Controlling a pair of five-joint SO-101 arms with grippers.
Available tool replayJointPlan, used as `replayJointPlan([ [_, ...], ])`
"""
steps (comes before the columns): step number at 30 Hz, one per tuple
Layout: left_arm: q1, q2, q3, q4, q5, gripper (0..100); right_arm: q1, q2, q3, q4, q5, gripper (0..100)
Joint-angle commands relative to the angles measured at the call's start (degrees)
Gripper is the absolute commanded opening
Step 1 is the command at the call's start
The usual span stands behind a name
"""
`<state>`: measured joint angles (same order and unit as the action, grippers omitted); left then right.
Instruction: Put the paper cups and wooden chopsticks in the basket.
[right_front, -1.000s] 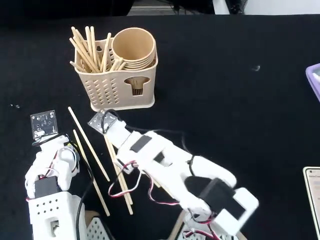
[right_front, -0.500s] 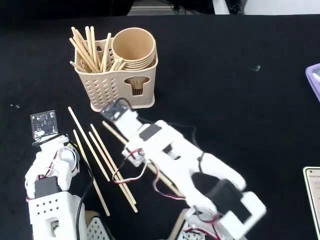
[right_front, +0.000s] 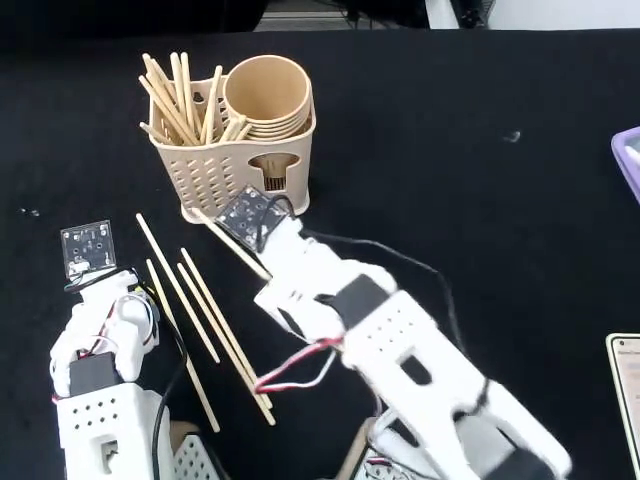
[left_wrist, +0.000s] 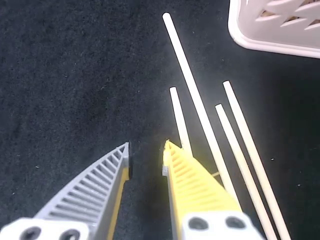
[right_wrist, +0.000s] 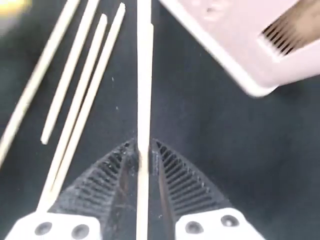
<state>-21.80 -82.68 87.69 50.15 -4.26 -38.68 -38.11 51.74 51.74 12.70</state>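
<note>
Left claw (left_wrist: 146, 146): lower left of high view, jaws a little apart, empty. Parked at a stick's end, likely waiting its turn.
Loose sticks (right_front: 178, 289): four flat on the table (right_front: 480, 220), left of centre, not yet collected.
Basket (right_front: 225, 180): upper left; stowed sticks (right_front: 180, 95) in its left compartment, cups (right_front: 265, 88) stacked in its right.
Right claw (right_wrist: 143, 150): clamped on two sticks (right_front: 232, 245) just below the basket, sticks running lengthwise between the jaws — probably to tip them in.

A black table (right_front: 480, 200) is seen, with a perforated beige basket (right_front: 235, 170) set toward its far side. Four wooden chopsticks (right_front: 178, 290) are laid loose in front of it (two close together, nearly parallel). A purple object (right_front: 628, 160) and a white sheet (right_front: 625, 390) are cut off at one edge.
</note>
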Motion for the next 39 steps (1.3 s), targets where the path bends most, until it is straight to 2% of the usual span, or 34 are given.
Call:
replayJointPlan([
  [1,0.40,-0.62,-0.40,-1.23,-0.26,12,0.88,-11.38,-9.98,0.62,0.35,1.1],
  [7,0.31,-0.62,-0.40,-1.23,-0.26,12,0.88,-12.00,-20.88,-11.16,-2.02,1.1],
  [12,0.31,-0.62,-0.40,-1.23,-0.26,12,0.88,-5.85,-23.52,-31.82,-8.18,1.1],
  [18,0.31,-0.62,-0.40,-1.23,-0.26,12,1.32,5.05,-25.98,-54.24,-8.09,1.1],
  [22,0.31,-0.62,-0.40,-1.23,-0.26,12,1.23,12.35,-29.76,-63.03,-8.09,1.1],
  [31,0.31,-0.62,-0.40,-1.23,-0.26,12,1.41,31.34,-45.93,-65.05,-8.00,1.1],
  [39,0.40,-0.62,-0.40,-1.23,-0.26,12,4.40,39.69,-44.26,-64.97,-8.00,1.2],
])
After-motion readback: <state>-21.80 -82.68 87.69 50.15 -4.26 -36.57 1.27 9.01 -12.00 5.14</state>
